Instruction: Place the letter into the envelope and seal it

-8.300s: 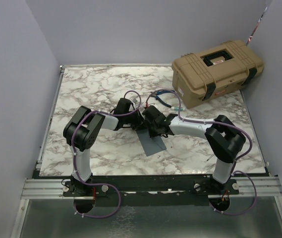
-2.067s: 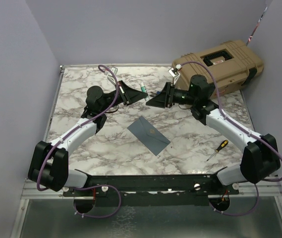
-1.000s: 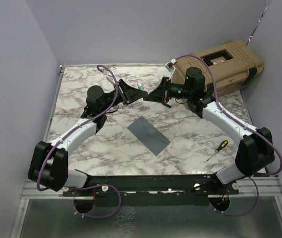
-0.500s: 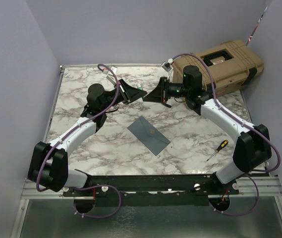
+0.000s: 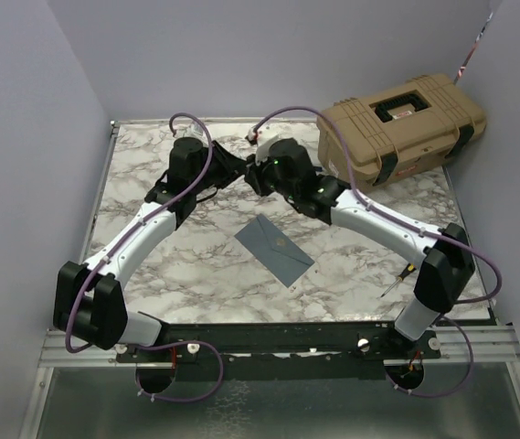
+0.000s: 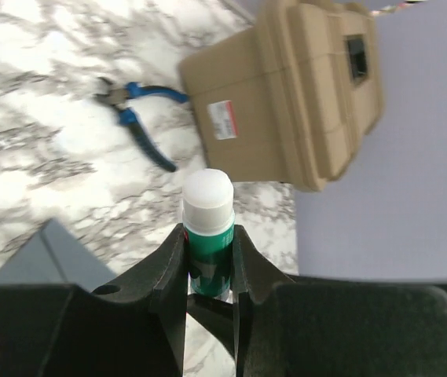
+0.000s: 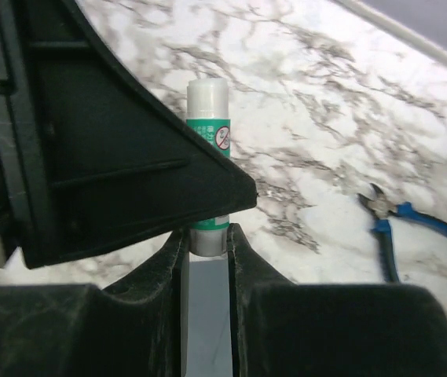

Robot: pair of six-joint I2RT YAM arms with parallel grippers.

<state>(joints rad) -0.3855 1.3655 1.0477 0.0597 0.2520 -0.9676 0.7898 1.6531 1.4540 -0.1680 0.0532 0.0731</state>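
The marble table [image 5: 150, 265] carries the grey-blue envelope [image 5: 274, 248] flat near its middle, a tan case [image 5: 401, 128] at the far right corner, blue pliers [image 6: 141, 118] beside the case, and a screwdriver [image 5: 397, 282] by the near right corner.

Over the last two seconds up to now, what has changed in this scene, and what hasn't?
The right arm swung left, away from the case, until the right gripper met the left gripper. The left jaws now close on one end of the glue stick, which the right jaws already held. The left gripper shifted too. The envelope, screwdriver and case stayed put.
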